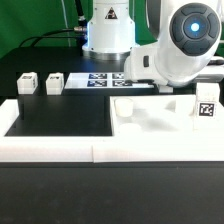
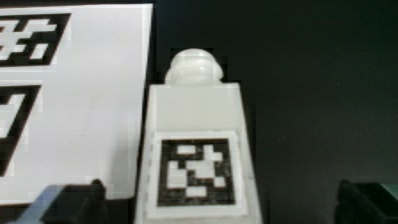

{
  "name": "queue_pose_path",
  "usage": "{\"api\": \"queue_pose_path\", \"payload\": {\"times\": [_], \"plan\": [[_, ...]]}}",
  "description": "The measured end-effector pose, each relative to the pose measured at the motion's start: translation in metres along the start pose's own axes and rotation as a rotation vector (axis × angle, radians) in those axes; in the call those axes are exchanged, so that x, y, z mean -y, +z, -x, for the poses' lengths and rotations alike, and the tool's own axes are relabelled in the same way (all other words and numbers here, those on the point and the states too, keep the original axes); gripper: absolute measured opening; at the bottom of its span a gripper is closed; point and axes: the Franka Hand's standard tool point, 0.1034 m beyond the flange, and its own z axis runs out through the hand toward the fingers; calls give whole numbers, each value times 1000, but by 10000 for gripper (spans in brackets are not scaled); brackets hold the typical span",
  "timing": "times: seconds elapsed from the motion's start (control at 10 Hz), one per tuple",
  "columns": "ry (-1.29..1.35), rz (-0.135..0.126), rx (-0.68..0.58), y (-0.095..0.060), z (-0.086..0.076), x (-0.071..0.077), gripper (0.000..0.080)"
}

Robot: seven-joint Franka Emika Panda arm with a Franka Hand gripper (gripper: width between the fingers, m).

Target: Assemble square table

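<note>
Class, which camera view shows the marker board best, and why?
The exterior view: the marker board lies there almost whole, several tags showing, the arm covering one end. The wrist view shows only one edge strip with parts of two tags.

Marker board (image 2: pixel 54 100): cut off at the picture's edge, tags only partly shown. Fingertips (image 2: pixel 57 205): dark, blurred, mostly cropped.

I work in a robotics lab. My black bench (image 1: pixel 40 60) carries a marker board (image 1: pixel 106 79) of printed tags at upper centre, green backdrop (image 1: pixel 25 20) upper left.
</note>
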Motion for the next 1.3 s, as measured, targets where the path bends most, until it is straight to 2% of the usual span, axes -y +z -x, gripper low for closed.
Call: {"api": "queue_pose_path", "payload": {"times": [0.1, 0.2, 0.3, 0.4, 1.1, 1.3], "plan": [[0, 0, 0, 0, 0, 0, 524], [0, 0, 0, 0, 0, 0, 524], [1, -1, 1, 0, 0, 0, 342], [1, -1, 1, 0, 0, -1, 289], [-5, -6, 7, -2, 1, -3, 290], [-64, -43, 28, -47, 19, -17, 290]]}}
